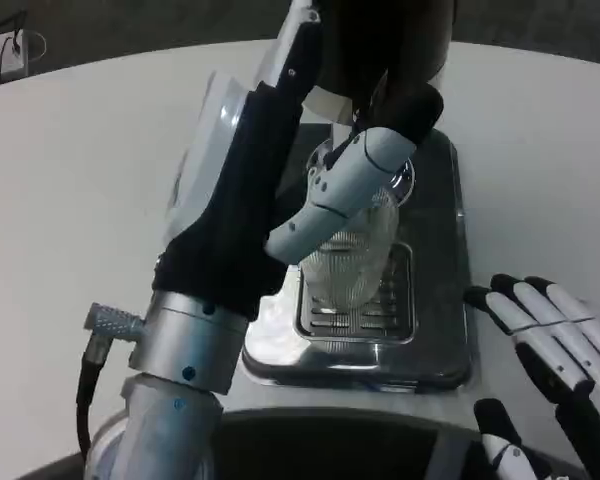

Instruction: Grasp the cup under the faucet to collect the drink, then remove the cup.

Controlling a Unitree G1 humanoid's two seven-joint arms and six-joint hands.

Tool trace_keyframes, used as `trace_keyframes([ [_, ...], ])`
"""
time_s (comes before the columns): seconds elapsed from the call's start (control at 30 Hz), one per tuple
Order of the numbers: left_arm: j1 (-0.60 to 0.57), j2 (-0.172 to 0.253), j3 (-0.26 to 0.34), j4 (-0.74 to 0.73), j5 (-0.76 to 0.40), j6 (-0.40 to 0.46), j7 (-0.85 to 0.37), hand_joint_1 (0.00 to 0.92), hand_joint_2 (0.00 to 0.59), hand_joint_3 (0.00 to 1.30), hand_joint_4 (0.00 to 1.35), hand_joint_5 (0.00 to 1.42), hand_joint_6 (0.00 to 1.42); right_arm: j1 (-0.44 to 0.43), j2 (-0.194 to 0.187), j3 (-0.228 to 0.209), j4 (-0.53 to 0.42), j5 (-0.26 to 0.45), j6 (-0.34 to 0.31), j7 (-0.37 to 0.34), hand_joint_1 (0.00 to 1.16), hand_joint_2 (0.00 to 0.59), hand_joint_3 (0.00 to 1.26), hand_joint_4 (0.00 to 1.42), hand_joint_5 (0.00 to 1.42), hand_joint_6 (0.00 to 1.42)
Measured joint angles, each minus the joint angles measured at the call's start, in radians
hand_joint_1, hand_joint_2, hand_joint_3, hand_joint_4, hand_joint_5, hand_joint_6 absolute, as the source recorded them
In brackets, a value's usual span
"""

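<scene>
Two hands: left hand [345, 190] is open beside the cup; right hand [555, 350] waits right of the cup, fingers apart, holding nothing.
Cup [352, 262]: upright on drip tray [435, 335], below dispenser [380, 50], likely positioned for filling.
Surface [70, 200]: white.

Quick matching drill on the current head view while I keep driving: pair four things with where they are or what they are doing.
Things:
1. left hand
2. right hand
3. cup
4. power strip

States or places:
A. far top-left corner of the table
B. standing on the slotted drip grate
C. fingers extended beside the clear ribbed glass
D. resting open at the table's right edge, fingers spread

Pairs: 1-C, 2-D, 3-B, 4-A
</scene>
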Motion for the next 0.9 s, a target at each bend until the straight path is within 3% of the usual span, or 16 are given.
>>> trace_keyframes([
  [0.2, -0.026, 0.001, -0.028, 0.050, 0.001, 0.012, -0.028, 0.000, 0.145, 0.00, 0.00, 0.00, 0.00, 0.004, 0.003, -0.005, -0.005, 0.000, 0.001, 0.002, 0.12, 0.533, 0.13, 0.07, 0.07, 0.14],
  [0.4, -0.029, 0.001, -0.054, 0.075, 0.001, 0.021, -0.052, 0.000, 0.147, 0.00, 0.00, 0.00, 0.00, 0.000, -0.002, -0.037, -0.005, 0.022, 0.001, 0.003, 0.13, 0.530, 0.13, 0.07, 0.07, 0.14],
  [0.67, -0.028, 0.000, -0.089, 0.071, 0.008, 0.033, -0.057, 0.000, 0.148, 0.00, 0.00, 0.00, 0.00, -0.002, -0.001, -0.034, -0.005, 0.023, 0.001, 0.010, 0.14, 0.528, 0.13, 0.07, 0.07, 0.14],
  [0.9, -0.056, 0.028, -0.111, 0.026, 0.090, 0.111, -0.110, 0.000, 0.151, 0.00, 0.00, 0.00, 0.00, -0.008, -0.001, -0.034, -0.005, 0.024, 0.001, 0.013, 0.14, 0.528, 0.13, 0.07, 0.07, 0.14],
])
